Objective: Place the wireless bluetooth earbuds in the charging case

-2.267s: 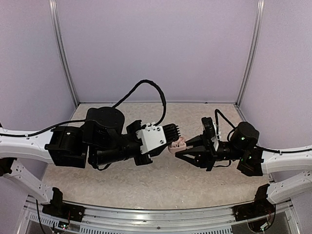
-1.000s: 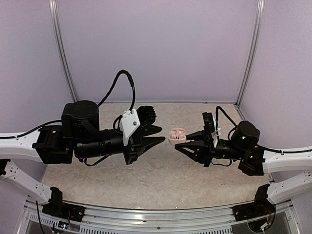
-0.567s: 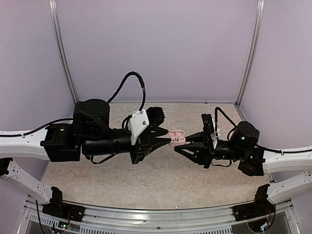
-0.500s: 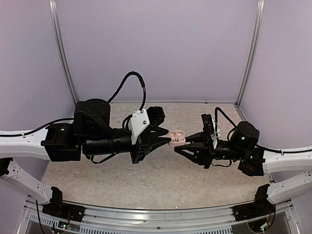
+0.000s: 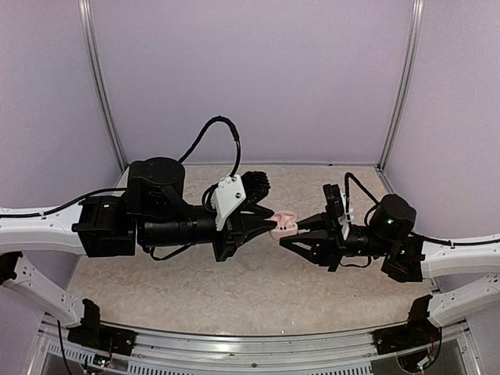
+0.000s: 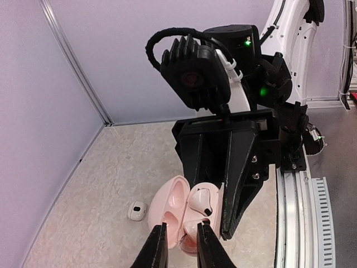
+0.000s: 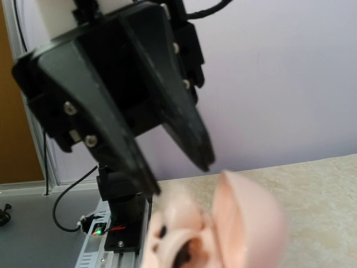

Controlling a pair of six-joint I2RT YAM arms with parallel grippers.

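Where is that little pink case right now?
Overhead view: the pale pink open plastic case is mid-scene between the two arms, gripped by the right hand, the left hand close on its other side.

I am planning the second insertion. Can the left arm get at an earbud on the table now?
No. Both earbuds are in the charging case that the right gripper holds up. The left gripper, slightly open, seems empty.

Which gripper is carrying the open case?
The right gripper: its jaws are clamped on the charging case. The left gripper merely has its tips at the case's edge, grip unclear.
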